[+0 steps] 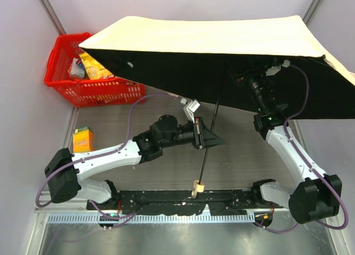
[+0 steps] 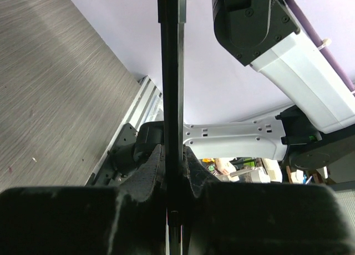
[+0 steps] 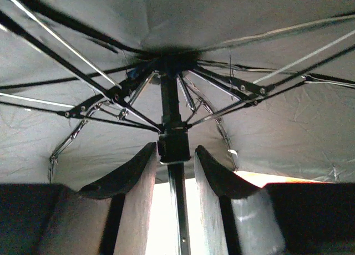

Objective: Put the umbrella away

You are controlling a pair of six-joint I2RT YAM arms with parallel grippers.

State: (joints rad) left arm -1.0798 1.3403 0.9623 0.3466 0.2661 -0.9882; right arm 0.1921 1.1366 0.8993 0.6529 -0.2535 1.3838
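Red basket [image 1: 58, 72] holds snack packets [image 1: 94, 66]. Left gripper [image 2: 173, 155] clamps the umbrella [image 1: 211, 39] by its shaft [image 2: 172, 72]; right gripper [image 3: 173, 155], raised under the canopy [image 3: 249, 22], straddles the slider [image 3: 173, 143], grip unclear.

**Item:** umbrella [image 1: 222, 39], compact folding type.

**Appearance:** canopy pale cream on the outer face, dark on the underside. Thin black shaft [image 1: 209, 138]. Small cream handle [image 1: 197, 187]. Black and bare-metal ribs [image 3: 100, 94] fan out from the hub above a black runner [image 3: 173, 144].

**State:** fully open, with the fabric stretched taut and the ribs extended.

**Pose:** tilted. The shaft slants up from the handle toward the far side, and the canopy's outer face is turned to the far side.

**Position:** held off the table [image 1: 166, 172], with the shaft clamped mid-length in the left gripper [image 1: 213, 138]. The canopy spans the far edge from left of centre to beyond the right edge. The handle hangs low at the middle of the near edge; contact there cannot be told.
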